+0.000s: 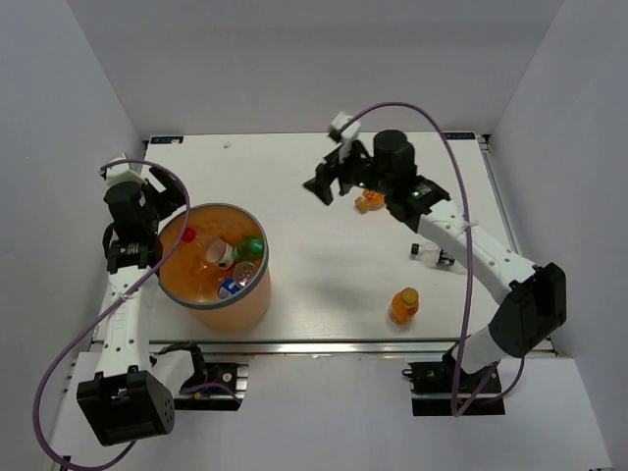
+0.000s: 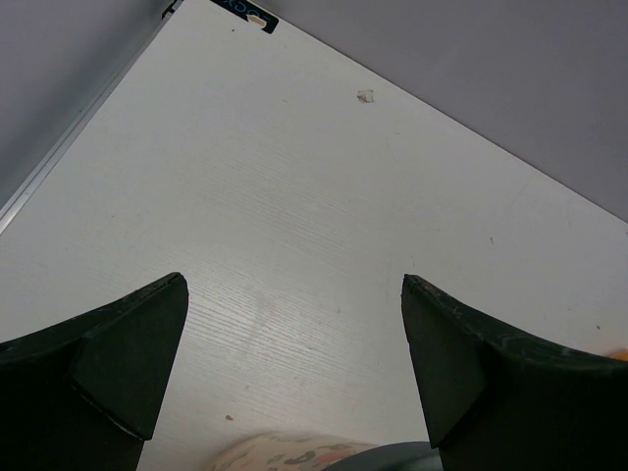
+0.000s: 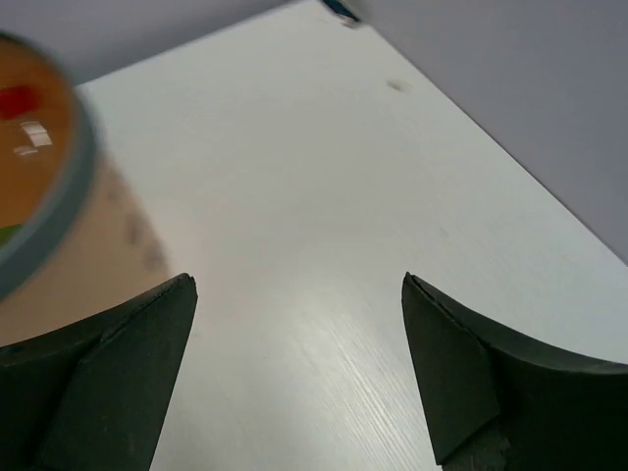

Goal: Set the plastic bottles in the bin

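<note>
The bin (image 1: 235, 312) is an orange bucket with a grey rim at the table's front left. It holds several bottles: a red-capped one (image 1: 188, 235), a green one (image 1: 253, 246), a clear one (image 1: 223, 254) and a blue-labelled one (image 1: 231, 287). On the table lie a squat orange bottle (image 1: 370, 202) partly under my right arm, a second orange bottle (image 1: 404, 305) and a clear bottle with a black cap (image 1: 430, 255). My left gripper (image 1: 165, 192) (image 2: 294, 285) is open and empty beside the bin's far left rim. My right gripper (image 1: 329, 186) (image 3: 299, 280) is open and empty, above the table left of the first orange bottle.
White walls close the table on three sides. The bin's rim (image 2: 392, 456) shows at the bottom of the left wrist view, and the bin (image 3: 39, 196) stands at the left of the right wrist view. A small white scrap (image 2: 365, 96) lies near the back wall.
</note>
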